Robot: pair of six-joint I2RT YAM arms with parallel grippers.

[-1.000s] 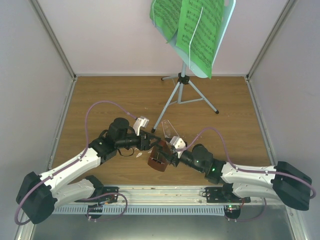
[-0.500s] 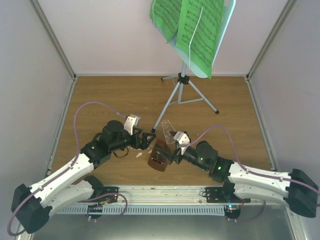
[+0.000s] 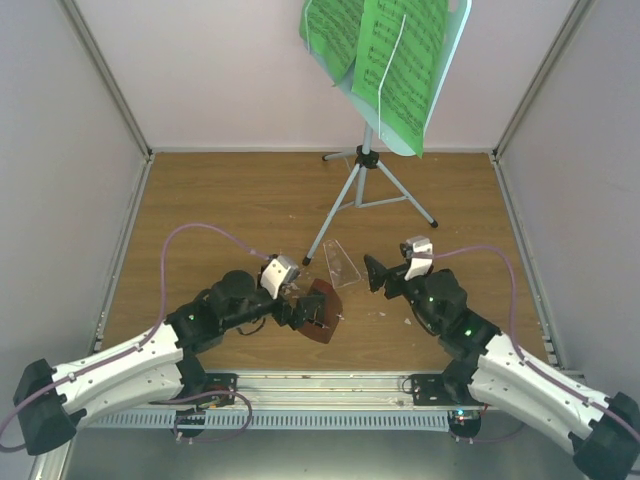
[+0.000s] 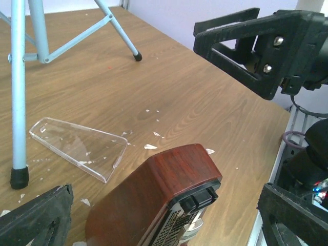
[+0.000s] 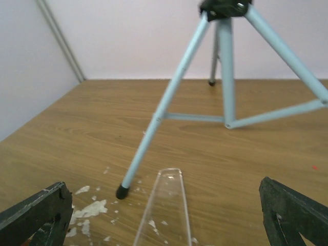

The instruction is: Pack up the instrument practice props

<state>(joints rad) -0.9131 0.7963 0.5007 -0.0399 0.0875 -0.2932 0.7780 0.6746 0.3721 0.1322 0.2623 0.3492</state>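
Note:
The pale blue music stand (image 3: pixel 368 185) stands at the back on its tripod, with green sheet-music pages (image 3: pixel 385 60) on its desk. The reddish-brown metronome body (image 3: pixel 320 312) lies tipped on the wood. It sits between the wide-open fingers of my left gripper (image 3: pixel 298 303), which do not clamp it (image 4: pixel 154 200). Its clear cover (image 3: pixel 342 263) lies apart on the table, close to a tripod foot (image 5: pixel 122 192). My right gripper (image 3: pixel 374 272) is open and empty, just right of the cover (image 5: pixel 164 210).
Small white crumbs (image 4: pixel 148 146) are scattered round the metronome and the tripod foot (image 5: pixel 89 210). Pale walls enclose the table on three sides. A metal rail (image 3: pixel 330 385) runs along the near edge by the arm bases.
Both grippers opened and let go of the metronome. The right arm drew back to the right, and the left gripper stayed nearly in place. The clear cover now lies apart from the body.

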